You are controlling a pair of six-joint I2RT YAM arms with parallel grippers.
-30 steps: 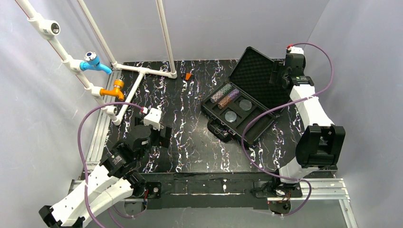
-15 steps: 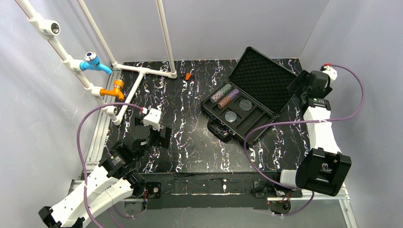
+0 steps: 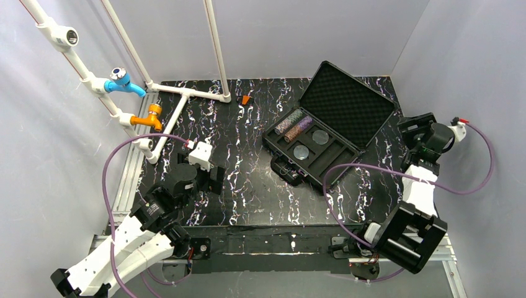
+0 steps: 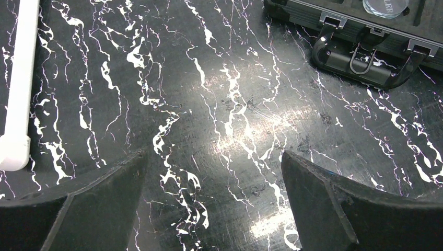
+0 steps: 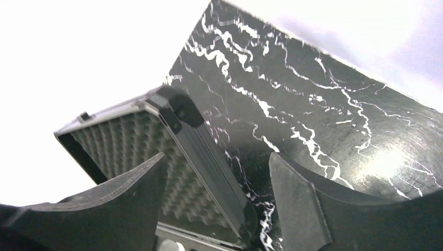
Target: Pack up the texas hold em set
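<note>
From above, the black case (image 3: pixel 310 155) lies open on the marbled tabletop (image 3: pixel 248 192), toward 2 o'clock from the middle. Its foam-lined lid (image 3: pixel 347 102) is raised on the 1 o'clock side. Two rows of chips (image 3: pixel 294 124) lie side by side in the tray's 10 o'clock end, and two grey discs (image 3: pixel 310 144) sit in compartments beside them. The right gripper (image 3: pixel 410 127) is at 3 o'clock of the lid, apart from it. The left gripper (image 3: pixel 211 177) is at 9 o'clock of the case, well apart from it. A small orange piece (image 3: pixel 246 99) lies at 12 o'clock.

In the left wrist view, the left fingers (image 4: pixel 94 204) are spread wide over bare tabletop. The case handle (image 4: pixel 360 60) is at 1 o'clock and a white pipe (image 4: pixel 18 78) at 9 o'clock.

In the right wrist view, the right fingers (image 5: pixel 125 204) are apart, with the lid's edge and foam between them. Whether they touch it cannot be told.
</note>
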